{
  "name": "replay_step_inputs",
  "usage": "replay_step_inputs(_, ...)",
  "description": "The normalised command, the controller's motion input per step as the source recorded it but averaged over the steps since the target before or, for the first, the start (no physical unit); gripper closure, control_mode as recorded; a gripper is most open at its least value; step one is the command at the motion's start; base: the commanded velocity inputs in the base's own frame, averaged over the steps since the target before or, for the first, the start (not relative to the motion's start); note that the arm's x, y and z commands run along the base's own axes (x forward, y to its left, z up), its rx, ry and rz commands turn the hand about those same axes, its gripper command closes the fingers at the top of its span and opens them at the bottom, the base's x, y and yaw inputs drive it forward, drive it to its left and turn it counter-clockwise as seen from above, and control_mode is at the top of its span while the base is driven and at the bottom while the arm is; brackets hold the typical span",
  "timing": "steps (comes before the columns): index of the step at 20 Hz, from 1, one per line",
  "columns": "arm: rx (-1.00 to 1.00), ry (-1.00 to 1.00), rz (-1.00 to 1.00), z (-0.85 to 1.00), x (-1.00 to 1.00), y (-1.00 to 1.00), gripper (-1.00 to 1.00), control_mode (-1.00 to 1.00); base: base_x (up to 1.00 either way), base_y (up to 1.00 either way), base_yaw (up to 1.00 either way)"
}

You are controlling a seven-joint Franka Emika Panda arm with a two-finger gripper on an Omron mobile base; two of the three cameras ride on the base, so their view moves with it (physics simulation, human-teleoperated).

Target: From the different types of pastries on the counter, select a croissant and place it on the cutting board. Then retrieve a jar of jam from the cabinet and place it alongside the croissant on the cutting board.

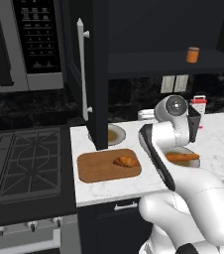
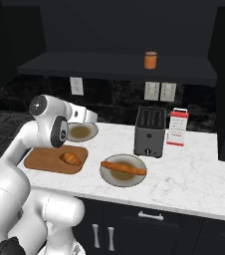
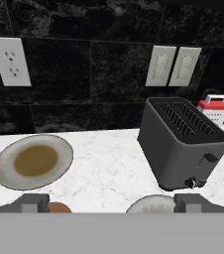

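Observation:
The croissant (image 1: 126,161) (image 2: 70,159) lies on the wooden cutting board (image 1: 96,168) (image 2: 42,160) on the white counter (image 2: 194,174). On a grey plate (image 2: 109,175) beside the board rests the long orange-brown pastry (image 1: 182,157) (image 2: 123,168). The jar of jam (image 1: 193,54) (image 2: 151,60) stands upright on the shelf of the black cabinet (image 1: 96,74), whose door with the silver handle (image 1: 82,69) is swung open. My gripper (image 3: 111,203) is open and empty, hovering over the counter and facing the back wall, well below the jar.
A second grey plate with a brown centre (image 3: 33,161) (image 2: 81,132) sits behind the board. A dark toaster (image 3: 183,144) (image 2: 150,131) and a red-topped grater (image 3: 214,106) (image 2: 177,127) stand to the right. The stove (image 1: 25,163) lies left of the counter.

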Motion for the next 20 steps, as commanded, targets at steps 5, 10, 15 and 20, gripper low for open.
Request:
replay_step_inputs(5, 0.0, -0.28, -0.2, 0.98, -0.37, -0.32, -1.0, -1.0, 0.0, 0.0, 0.0)
replay_step_inputs(10, 0.05, -0.19, -0.14, 0.92, -0.44, -0.33, -1.0, -1.0, 0.0, 0.0, 0.0)
replay_step_inputs(15, 0.06, -0.11, -0.15, 0.92, -0.46, -0.18, -1.0, -1.0, 0.0, 0.0, 0.0)
replay_step_inputs(20, 0.06, -0.05, -0.14, 0.94, -0.49, -0.1, -1.0, -1.0, 0.0, 0.0, 0.0)
